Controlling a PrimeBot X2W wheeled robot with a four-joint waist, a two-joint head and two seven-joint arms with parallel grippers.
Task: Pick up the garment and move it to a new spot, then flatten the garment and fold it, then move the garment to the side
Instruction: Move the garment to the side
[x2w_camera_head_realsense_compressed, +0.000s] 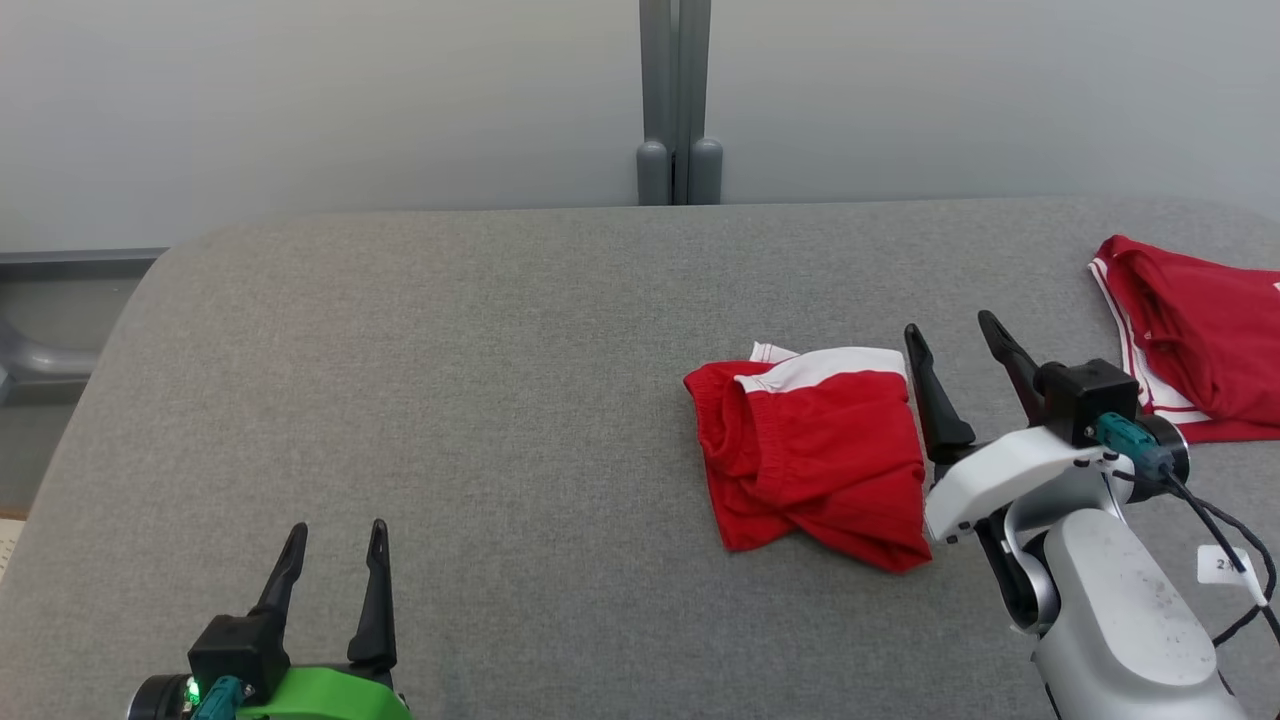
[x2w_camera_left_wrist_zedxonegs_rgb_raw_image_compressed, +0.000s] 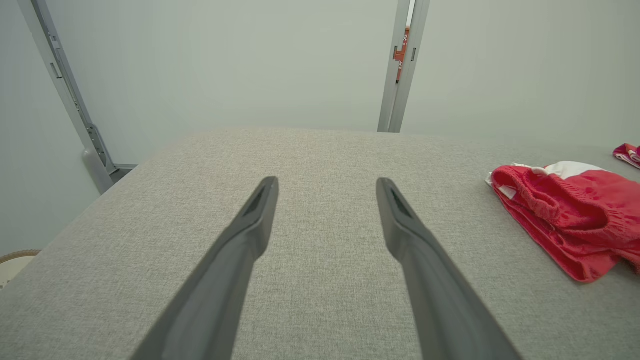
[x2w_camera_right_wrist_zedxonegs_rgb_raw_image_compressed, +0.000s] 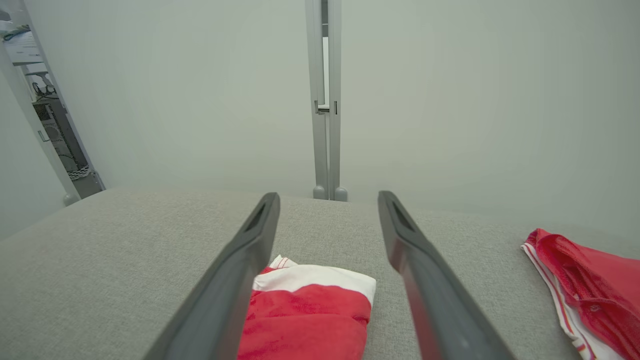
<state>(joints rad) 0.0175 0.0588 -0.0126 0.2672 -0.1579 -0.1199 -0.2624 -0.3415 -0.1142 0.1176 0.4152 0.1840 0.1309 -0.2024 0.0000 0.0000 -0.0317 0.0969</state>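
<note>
Red garment (x2w_camera_head_realsense_compressed: 815, 460) beside splayed right gripper (x2w_camera_head_realsense_compressed: 948, 324)

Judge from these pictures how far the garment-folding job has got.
Done, it seems: the central red garment lies in a compact folded bundle on the table. In hand: nothing; the right gripper stands open beside it, the left gripper open apart. Left: probably moving it to the side.

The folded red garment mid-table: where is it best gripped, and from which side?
Probably the red garment's right edge, where the folded layers stack. Come in from the right, low along the table, with the right gripper: its open fingers stand just beside that edge.
</note>
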